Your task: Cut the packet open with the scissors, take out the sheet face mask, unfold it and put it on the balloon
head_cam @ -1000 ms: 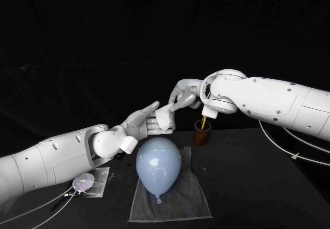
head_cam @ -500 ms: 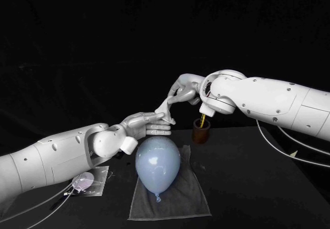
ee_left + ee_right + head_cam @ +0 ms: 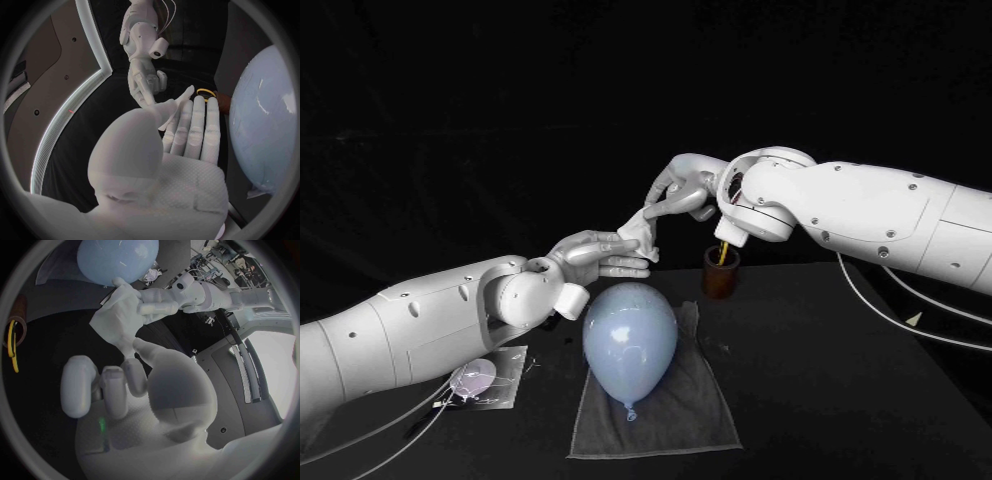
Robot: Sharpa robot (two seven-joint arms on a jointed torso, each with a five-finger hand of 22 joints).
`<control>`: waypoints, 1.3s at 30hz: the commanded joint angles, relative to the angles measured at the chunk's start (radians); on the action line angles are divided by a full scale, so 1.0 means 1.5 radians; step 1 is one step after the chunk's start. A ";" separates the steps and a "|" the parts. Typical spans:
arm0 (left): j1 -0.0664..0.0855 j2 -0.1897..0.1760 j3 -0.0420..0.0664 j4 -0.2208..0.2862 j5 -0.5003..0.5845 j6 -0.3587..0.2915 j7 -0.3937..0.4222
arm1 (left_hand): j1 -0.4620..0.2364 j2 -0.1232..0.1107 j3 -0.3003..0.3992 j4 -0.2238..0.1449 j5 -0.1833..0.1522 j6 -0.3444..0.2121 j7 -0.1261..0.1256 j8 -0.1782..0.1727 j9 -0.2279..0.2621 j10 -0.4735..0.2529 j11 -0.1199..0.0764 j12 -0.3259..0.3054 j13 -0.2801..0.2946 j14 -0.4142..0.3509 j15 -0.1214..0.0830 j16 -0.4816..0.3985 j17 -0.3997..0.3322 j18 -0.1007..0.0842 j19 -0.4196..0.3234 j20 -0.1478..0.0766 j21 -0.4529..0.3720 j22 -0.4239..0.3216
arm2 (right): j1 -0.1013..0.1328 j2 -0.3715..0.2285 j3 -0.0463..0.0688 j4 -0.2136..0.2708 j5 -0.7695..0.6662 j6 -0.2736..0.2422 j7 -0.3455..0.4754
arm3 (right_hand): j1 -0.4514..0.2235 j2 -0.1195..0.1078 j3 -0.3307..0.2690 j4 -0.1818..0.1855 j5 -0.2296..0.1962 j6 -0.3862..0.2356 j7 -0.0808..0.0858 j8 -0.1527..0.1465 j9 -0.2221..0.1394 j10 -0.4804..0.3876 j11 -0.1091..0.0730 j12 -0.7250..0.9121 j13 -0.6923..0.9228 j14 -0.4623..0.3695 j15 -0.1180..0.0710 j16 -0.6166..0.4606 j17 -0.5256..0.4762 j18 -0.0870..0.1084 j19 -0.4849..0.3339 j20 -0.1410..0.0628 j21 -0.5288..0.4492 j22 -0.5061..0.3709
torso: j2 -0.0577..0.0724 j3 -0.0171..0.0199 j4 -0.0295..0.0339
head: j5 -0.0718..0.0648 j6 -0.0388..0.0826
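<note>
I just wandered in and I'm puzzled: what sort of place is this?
Probably a robotics lab or demo stage: a black table under a black backdrop, two white arms whose left hand and right hand hold a sheet face mask, and a balloon on a towel as a stand-in head.

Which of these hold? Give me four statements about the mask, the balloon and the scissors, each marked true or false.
1. The balloon lies on a grey cloth. True.
2. The sheet mask covers the balloon. False: it hangs above the balloon, held between the left hand and the right hand.
3. The right hand holds the scissors. False: they stand in the brown cup.
4. The packet lies on the table, apart from the cloth. True.
</note>
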State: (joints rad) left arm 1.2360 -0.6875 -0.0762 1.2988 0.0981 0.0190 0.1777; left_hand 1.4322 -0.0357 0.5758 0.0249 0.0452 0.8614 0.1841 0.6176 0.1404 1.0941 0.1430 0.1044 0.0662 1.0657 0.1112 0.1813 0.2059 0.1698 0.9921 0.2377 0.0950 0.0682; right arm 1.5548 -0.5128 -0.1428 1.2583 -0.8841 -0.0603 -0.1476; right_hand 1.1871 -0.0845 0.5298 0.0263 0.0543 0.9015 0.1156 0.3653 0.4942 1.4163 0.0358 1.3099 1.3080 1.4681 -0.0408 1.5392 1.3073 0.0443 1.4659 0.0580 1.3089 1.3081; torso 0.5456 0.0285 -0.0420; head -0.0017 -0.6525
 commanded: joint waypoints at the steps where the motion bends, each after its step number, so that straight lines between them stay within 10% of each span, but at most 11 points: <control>1: 0.001 -0.001 0.001 0.003 -0.006 -0.028 0.041 | -0.008 0.003 0.005 0.001 0.002 0.006 -0.002 -0.001 0.005 0.004 0.000 -0.004 0.000 0.007 0.000 0.003 0.002 0.010 0.004 0.002 -0.001 -0.001 | -0.001 -0.003 0.000 0.002 0.004 -0.005 0.005 | 0.001 -0.005 -0.004 0.000 -0.002 0.003 0.002 -0.004 -0.001 -0.005 0.000 -0.003 0.006 0.056 0.004 -0.003 0.134 0.010 0.010 0.005 -0.003 0.080 | 0.000 -0.0002 0.0008 | 0.000 -0.001; 13: 0.001 -0.009 0.001 0.009 0.009 0.009 0.079 | -0.074 -0.016 0.116 -0.059 0.002 0.002 0.019 0.014 0.052 -0.126 0.038 -0.019 0.000 -0.210 0.054 -0.003 0.022 -0.035 -0.191 0.035 -0.022 -0.003 | -0.006 -0.019 -0.002 0.000 0.015 -0.056 0.018 | -0.012 -0.027 -0.048 0.036 -0.003 -0.018 0.016 -0.038 -0.019 -0.041 0.011 -0.052 -0.038 0.044 0.013 -0.024 0.103 0.020 -0.008 0.013 -0.055 0.054 | 0.000 -0.0001 0.0000 | 0.000 -0.003; 19: 0.001 -0.014 0.001 0.015 0.009 0.058 0.086 | -0.114 -0.016 0.186 -0.094 0.002 -0.007 0.027 0.030 0.080 -0.146 0.042 -0.013 0.000 -0.253 0.059 0.024 0.030 -0.044 -0.234 0.036 -0.024 -0.006 | -0.011 -0.029 -0.005 0.002 0.040 -0.099 0.052 | -0.004 -0.038 -0.090 0.070 -0.003 -0.044 0.025 -0.064 -0.027 -0.135 0.021 -0.177 -0.149 -0.006 0.023 -0.104 -0.003 0.048 -0.068 0.023 -0.216 -0.033 | 0.000 -0.0004 -0.0003 | 0.000 -0.002; 28: 0.001 -0.026 0.002 0.026 0.010 0.108 0.091 | -0.173 -0.001 0.248 -0.122 0.002 -0.048 0.034 0.090 0.140 -0.142 0.045 -0.023 -0.002 -0.220 0.055 0.018 0.017 -0.013 -0.136 0.034 0.000 0.003 | -0.023 -0.091 -0.009 0.051 0.100 -0.194 0.157 | 0.055 -0.015 -0.105 0.085 -0.002 -0.051 0.032 -0.073 -0.027 -0.194 0.028 -0.237 -0.216 -0.031 0.029 -0.137 -0.040 0.060 -0.092 0.029 -0.306 -0.085 | 0.000 -0.0002 0.0007 | -0.002 -0.002; 39: 0.000 -0.053 0.002 0.057 0.010 0.122 0.090 | -0.204 0.007 0.277 -0.133 0.002 -0.078 0.036 0.139 0.186 -0.124 0.043 -0.024 -0.001 -0.183 0.049 0.006 0.005 0.004 -0.107 0.034 0.008 0.001 | -0.074 -0.215 -0.014 0.216 0.014 -0.293 0.277 | 0.142 0.021 -0.036 0.024 0.002 0.017 0.011 -0.053 -0.021 -0.085 0.006 -0.105 -0.112 0.026 0.009 -0.060 0.059 0.032 -0.018 0.011 -0.146 0.002 | 0.001 0.0020 0.0000 | 0.003 -0.005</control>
State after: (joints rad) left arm 1.2356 -0.7635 -0.0747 1.3744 0.1068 0.1610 0.2914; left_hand 1.1365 -0.0216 0.9843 -0.1738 0.0460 0.7483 0.1963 0.7977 0.1949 0.9005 0.2057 0.0727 0.0650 0.7830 0.1860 0.1934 0.2149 0.1547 0.8259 0.2895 0.1046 0.0708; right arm 1.4503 -0.8241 -0.1651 1.5547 -0.7944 -0.4068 0.1693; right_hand 1.3928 -0.0532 0.4687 0.0630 0.0543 0.9199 0.1308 0.2825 0.4616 1.2763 0.0482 1.1397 1.1292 1.4654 -0.0199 1.4414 1.3075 0.1028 1.4302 0.0763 1.0755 1.2960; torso 0.5470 0.0304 -0.0422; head 0.0012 -0.6576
